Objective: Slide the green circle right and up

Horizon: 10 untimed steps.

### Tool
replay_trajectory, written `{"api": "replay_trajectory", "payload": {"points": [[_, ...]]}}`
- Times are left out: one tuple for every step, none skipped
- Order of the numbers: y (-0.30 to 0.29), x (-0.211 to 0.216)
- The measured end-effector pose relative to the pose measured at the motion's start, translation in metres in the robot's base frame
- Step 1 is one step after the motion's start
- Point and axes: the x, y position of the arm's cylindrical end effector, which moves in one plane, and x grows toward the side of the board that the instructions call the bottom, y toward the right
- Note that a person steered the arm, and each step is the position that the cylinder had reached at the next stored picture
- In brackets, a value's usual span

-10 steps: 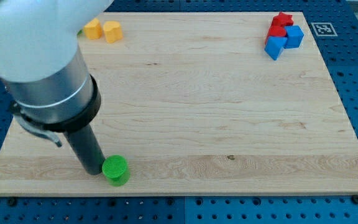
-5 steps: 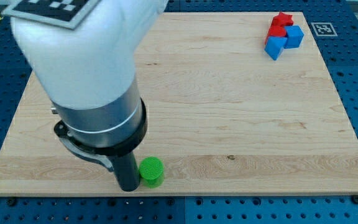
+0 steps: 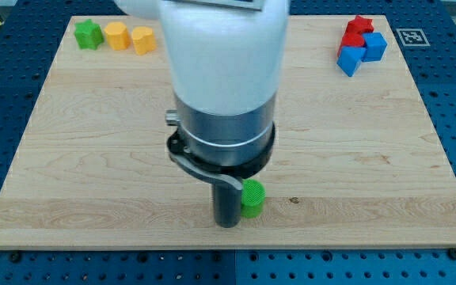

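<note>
The green circle [image 3: 252,199] is a short green cylinder standing on the wooden board [image 3: 355,158], below the board's middle. My tip [image 3: 227,222] rests on the board against the circle's lower left side. The dark rod rises into the arm's large grey and white body, which hides the board's upper middle and part of the circle's left edge.
A green block [image 3: 88,33], a yellow block [image 3: 116,36] and another yellow block [image 3: 142,39] sit at the top left. Two red blocks [image 3: 356,32] and two blue blocks [image 3: 362,52] cluster at the top right. A printed marker [image 3: 412,36] lies at the board's top right corner.
My tip and the arm have moved to the view's right and slightly up, pushing the green circle from the bottom left toward the bottom middle. The top left blocks have come into view.
</note>
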Motion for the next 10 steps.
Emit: {"api": "replay_trajectory", "payload": {"points": [[0.019, -0.001], [0.055, -0.001], [0.069, -0.027], [0.076, -0.057], [0.076, -0.086], [0.076, -0.109], [0.075, -0.116], [0.07, -0.112], [0.061, -0.104], [0.053, -0.099]]}}
